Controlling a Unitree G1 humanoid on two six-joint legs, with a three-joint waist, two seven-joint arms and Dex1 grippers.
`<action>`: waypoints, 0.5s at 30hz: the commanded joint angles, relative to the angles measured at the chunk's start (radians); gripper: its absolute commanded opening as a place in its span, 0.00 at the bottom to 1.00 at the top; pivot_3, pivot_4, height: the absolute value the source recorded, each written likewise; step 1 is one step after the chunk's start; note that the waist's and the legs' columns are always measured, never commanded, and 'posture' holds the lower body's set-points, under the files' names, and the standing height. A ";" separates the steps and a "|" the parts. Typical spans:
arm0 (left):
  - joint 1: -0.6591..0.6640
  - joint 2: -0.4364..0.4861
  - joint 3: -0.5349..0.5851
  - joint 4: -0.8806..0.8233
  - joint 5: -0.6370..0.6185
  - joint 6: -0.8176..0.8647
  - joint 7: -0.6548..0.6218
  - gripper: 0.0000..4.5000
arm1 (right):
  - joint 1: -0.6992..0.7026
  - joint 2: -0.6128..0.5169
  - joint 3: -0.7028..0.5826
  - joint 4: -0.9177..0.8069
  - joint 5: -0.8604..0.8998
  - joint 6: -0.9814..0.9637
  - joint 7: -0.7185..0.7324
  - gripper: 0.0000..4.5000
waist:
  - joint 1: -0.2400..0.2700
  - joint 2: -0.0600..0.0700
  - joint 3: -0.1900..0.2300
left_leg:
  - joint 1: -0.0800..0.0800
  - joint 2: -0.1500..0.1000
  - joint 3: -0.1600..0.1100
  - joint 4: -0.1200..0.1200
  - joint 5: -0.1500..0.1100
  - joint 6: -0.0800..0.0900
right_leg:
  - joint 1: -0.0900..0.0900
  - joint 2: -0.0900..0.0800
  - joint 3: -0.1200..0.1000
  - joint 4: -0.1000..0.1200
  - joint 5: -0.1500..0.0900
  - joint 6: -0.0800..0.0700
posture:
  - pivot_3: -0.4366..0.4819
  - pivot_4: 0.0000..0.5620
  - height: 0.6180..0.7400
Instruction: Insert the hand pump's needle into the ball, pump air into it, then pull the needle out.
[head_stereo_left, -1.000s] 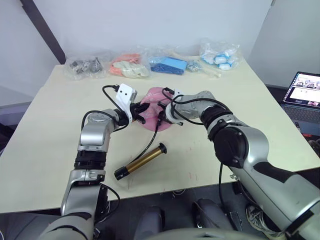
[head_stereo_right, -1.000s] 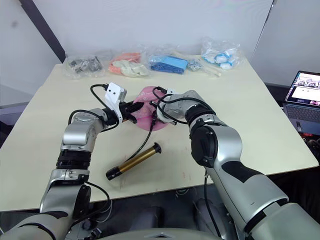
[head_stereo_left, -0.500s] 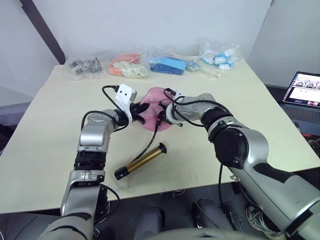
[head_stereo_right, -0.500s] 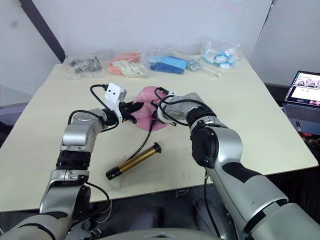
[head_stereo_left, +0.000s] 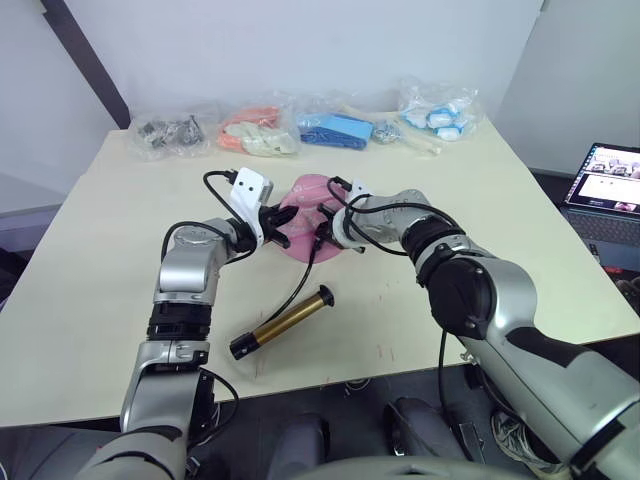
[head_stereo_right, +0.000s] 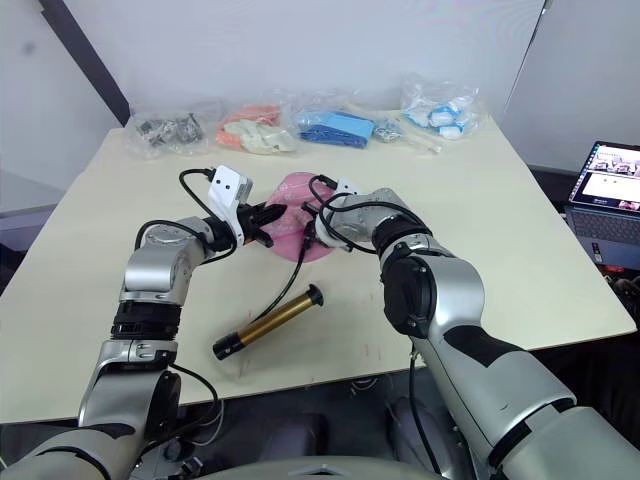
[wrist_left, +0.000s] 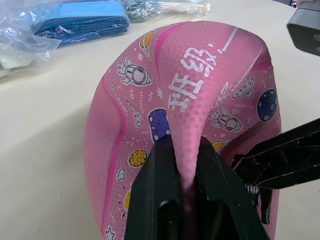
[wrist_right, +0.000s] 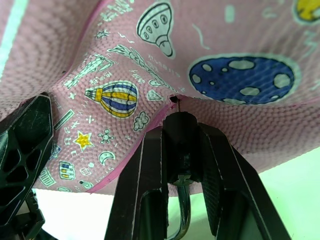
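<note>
Centrally on the counter (head_stereo_left: 90, 300), the limp ball (wrist_left: 200, 100) is pinched along a fold by the left end effector (wrist_left: 185, 175). Just beside it, the right end effector (wrist_right: 182, 145) clamps the needle (wrist_right: 174, 101), tip touching the ball. Nearer the counter's front edge lies the pump (head_stereo_left: 283, 322), with bare surface around it.

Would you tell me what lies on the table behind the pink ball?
Behind the ball, along the table's far edge, lie clear bags holding grey, orange, blue and white items. The tabletop directly behind the ball is partly hidden by it.
</note>
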 joint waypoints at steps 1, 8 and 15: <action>0.064 -0.049 -0.130 0.041 -0.023 0.078 -0.095 0.01 | 0.007 -0.003 0.033 -0.040 -0.035 -0.079 0.022 0.07 | 0.000 0.000 0.000 | 0.000 0.000 0.000 0.000 0.000 0.000 | 0.000 0.000 0.000 0.000 0.000 0.000 | 0.48 0.27 1.00; 0.032 -0.047 -0.119 0.096 -0.008 0.036 -0.088 0.01 | -0.008 -0.018 0.116 -0.067 -0.077 0.020 0.102 0.07 | 0.002 0.001 0.001 | -0.001 -0.001 -0.002 0.000 0.000 0.000 | 0.000 -0.001 -0.002 0.000 0.000 -0.001 | 0.48 0.27 1.00; 0.021 -0.043 -0.120 0.127 0.006 0.003 -0.092 0.01 | -0.007 -0.006 0.178 -0.150 -0.085 0.175 0.146 0.07 | 0.006 0.006 0.004 | -0.003 -0.002 -0.004 -0.001 0.000 0.000 | -0.001 -0.002 -0.003 -0.001 0.000 -0.001 | 0.48 0.27 1.00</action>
